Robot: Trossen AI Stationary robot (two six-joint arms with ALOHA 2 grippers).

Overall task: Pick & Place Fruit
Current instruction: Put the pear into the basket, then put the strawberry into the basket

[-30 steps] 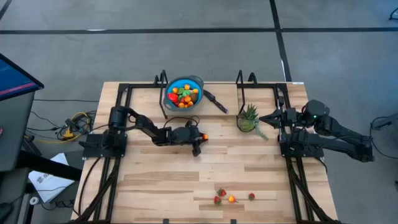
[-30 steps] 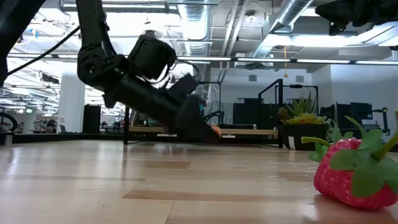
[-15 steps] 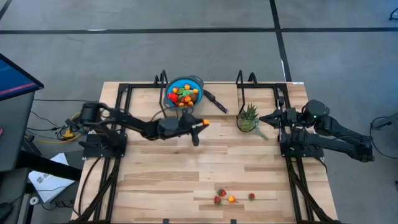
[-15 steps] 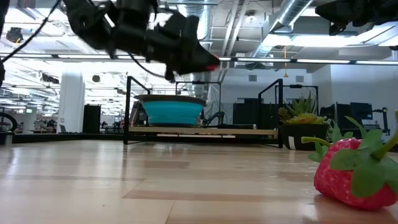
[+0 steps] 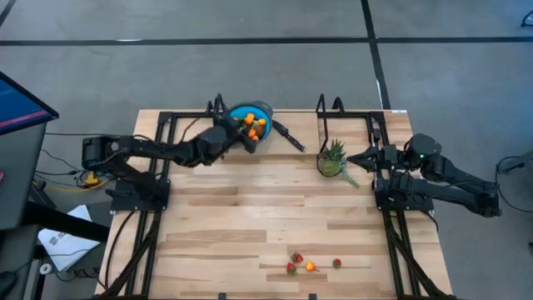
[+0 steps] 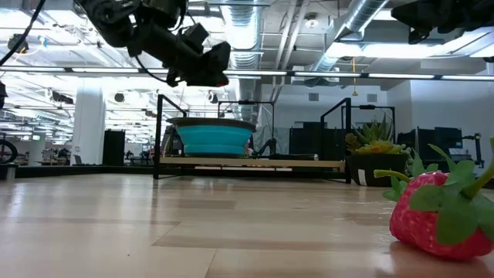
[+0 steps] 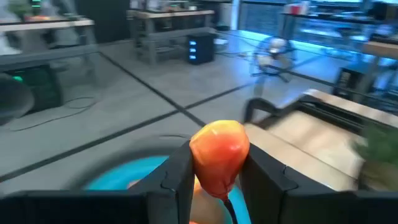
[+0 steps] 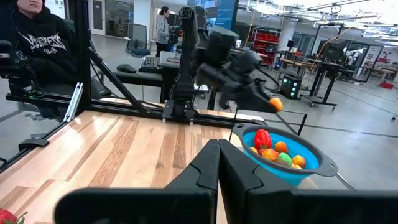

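Even, bright ceiling light falls on the table (image 5: 275,208), leaving soft, faint shadows. The left wrist view is smeared with blur; only the orange fruit (image 7: 219,152) reads. The near strawberry (image 6: 441,212) looms soft-edged.

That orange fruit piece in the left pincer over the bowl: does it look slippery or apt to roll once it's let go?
The orange fruit piece looks smooth and glossy, so possibly slippery; the left pincer pinches only its sides. Its rounded shape suggests it would roll, but the blue bowl below should contain it. It seems stiff: no visible squashing between the fingers.
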